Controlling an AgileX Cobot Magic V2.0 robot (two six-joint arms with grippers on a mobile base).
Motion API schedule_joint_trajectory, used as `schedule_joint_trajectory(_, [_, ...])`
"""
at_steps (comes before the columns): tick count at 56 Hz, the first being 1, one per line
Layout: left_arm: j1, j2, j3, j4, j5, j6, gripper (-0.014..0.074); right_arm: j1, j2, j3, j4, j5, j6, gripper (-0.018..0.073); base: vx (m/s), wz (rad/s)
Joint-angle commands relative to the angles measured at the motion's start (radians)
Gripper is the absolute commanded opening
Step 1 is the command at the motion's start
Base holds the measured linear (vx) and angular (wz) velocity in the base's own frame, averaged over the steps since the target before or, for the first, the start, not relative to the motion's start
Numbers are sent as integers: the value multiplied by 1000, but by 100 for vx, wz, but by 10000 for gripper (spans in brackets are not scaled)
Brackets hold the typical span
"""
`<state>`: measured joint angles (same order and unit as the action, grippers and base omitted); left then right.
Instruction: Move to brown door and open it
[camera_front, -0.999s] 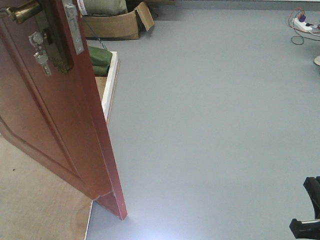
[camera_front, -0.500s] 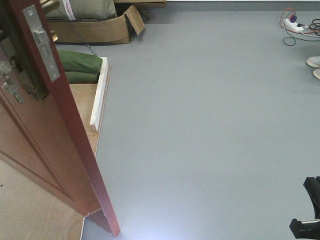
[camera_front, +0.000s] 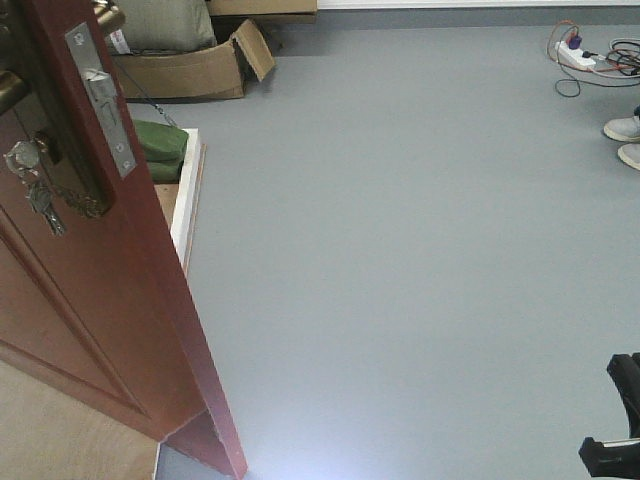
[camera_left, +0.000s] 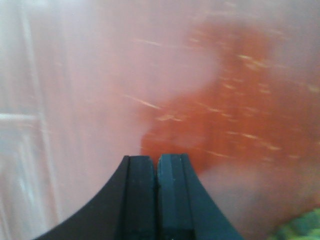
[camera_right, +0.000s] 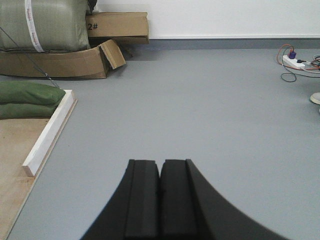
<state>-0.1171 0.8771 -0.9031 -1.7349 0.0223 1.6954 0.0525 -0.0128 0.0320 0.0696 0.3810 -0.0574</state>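
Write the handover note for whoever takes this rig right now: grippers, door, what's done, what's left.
Left gripper: shut, holding nothing, close up to the brown door. The view is too blurred to tell whether it touches.
Right gripper: shut, empty, facing open grey floor.
Door: swung open at an angle to the white frame, latch edge toward the front camera. Keys hang from the lock.
Done: door reached and opened.
Left: probably only to push it wider if needed, then back the left arm off.
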Motion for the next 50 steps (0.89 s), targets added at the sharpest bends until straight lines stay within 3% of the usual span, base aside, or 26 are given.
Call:
schedule_joint_trajectory(1, [-3,-5,-29,-4,23,-6,-6,1,-6,3,-3,-80,-8,0,14,-1])
schedule_joint_trajectory(50, [-3,-5,-29,-4,23,-6,-6,1,-6,3,-3,-76,-8,0,18,5])
